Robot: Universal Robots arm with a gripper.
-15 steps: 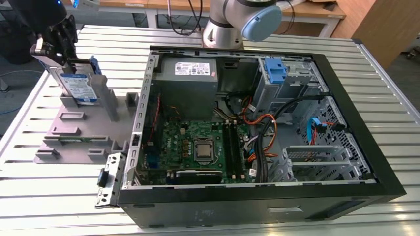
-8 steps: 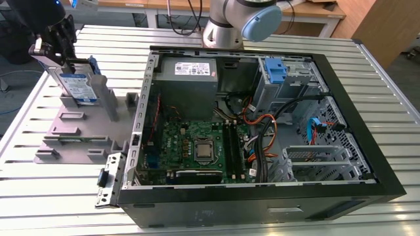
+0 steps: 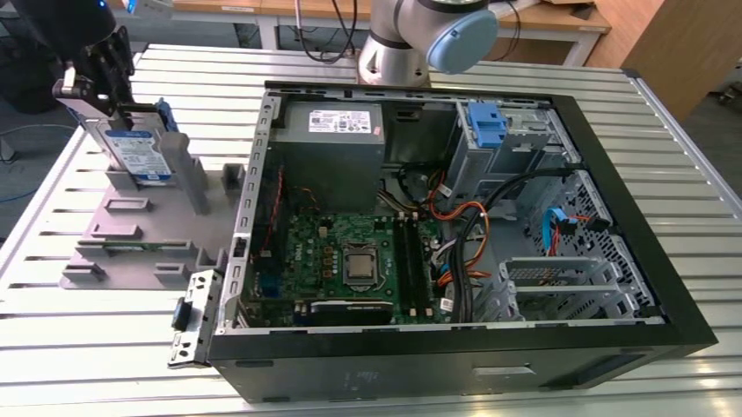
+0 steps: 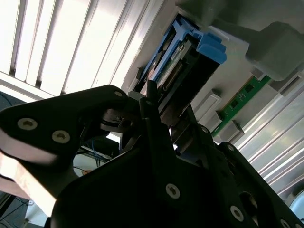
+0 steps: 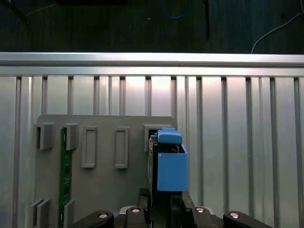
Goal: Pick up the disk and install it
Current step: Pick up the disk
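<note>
1. The slatted table (image 3: 208, 78) is carrying everything across the exterior view.
2. The open computer case (image 3: 464, 365) is taking up the centre and right of that view. It is holding a motherboard (image 3: 336, 252), a grey power supply (image 3: 330, 139), a blue latch (image 3: 489, 126) and loose cables (image 3: 470, 234).
3. The grey holder (image 3: 128, 234) is sitting at the exterior view's left, just beside the case. It is holding the disk (image 3: 139, 152) upright in a slot at the upper left.
4. The claw (image 3: 120, 109) is hanging at the disk's top end. Whether it is clamping or loose I cannot tell.
5. The first wrist view is showing the disk's blue bracket (image 5: 171, 166) end-on. A green memory stick (image 5: 65, 175) is lying in another slot of the holder (image 5: 102, 190), well apart from the disk.
6. The second wrist view is showing the disk's (image 4: 190, 61) connector edge inside the bracket.
</note>
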